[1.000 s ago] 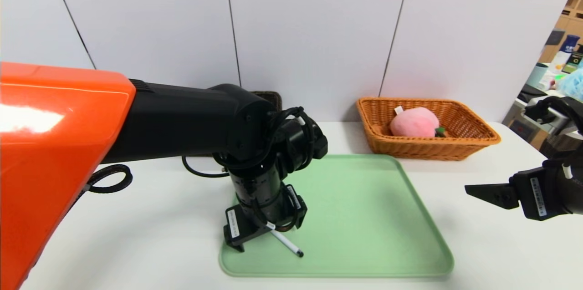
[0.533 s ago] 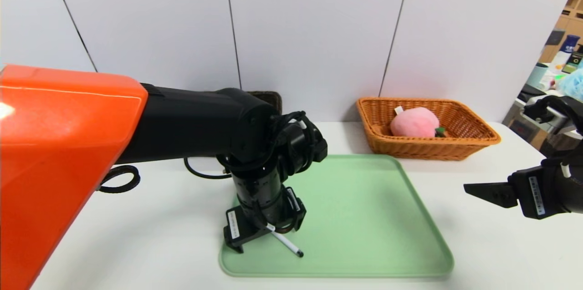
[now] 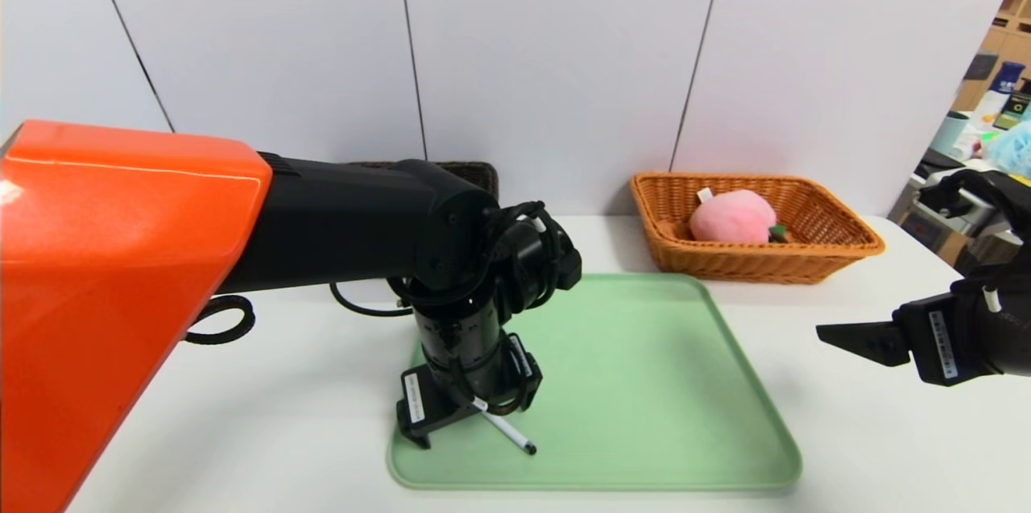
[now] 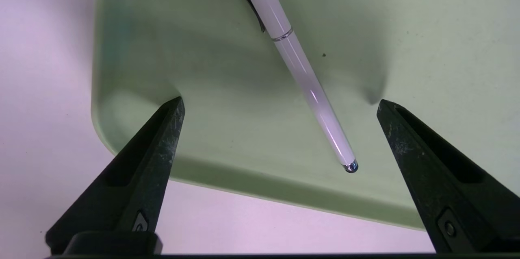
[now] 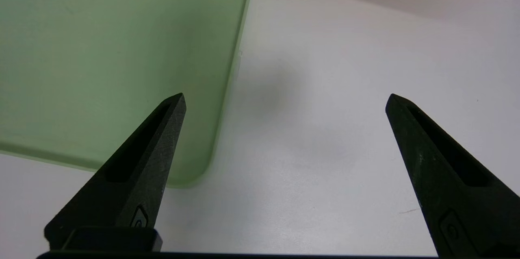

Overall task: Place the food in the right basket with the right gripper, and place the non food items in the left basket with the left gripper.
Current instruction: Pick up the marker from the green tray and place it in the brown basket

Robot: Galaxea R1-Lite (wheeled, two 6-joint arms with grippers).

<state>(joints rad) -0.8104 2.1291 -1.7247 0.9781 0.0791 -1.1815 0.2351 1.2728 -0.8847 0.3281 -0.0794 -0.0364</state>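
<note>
Hovering over the tray's (image 3: pixel 644 384) near-left corner, my left gripper (image 4: pixel 280 104) straddles the pen (image 4: pixel 300 72), jaws spread; right gripper (image 5: pixel 284 100) idle, jaws spread.

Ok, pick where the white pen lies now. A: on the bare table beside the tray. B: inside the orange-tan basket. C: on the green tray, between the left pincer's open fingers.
C: the white pen lies flat on the green tray, the left pincer straddling it unclosed.

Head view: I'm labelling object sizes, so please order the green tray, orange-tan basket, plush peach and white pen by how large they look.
1. green tray
2. orange-tan basket
3. plush peach
4. white pen, partly hidden under the left gripper.
</note>
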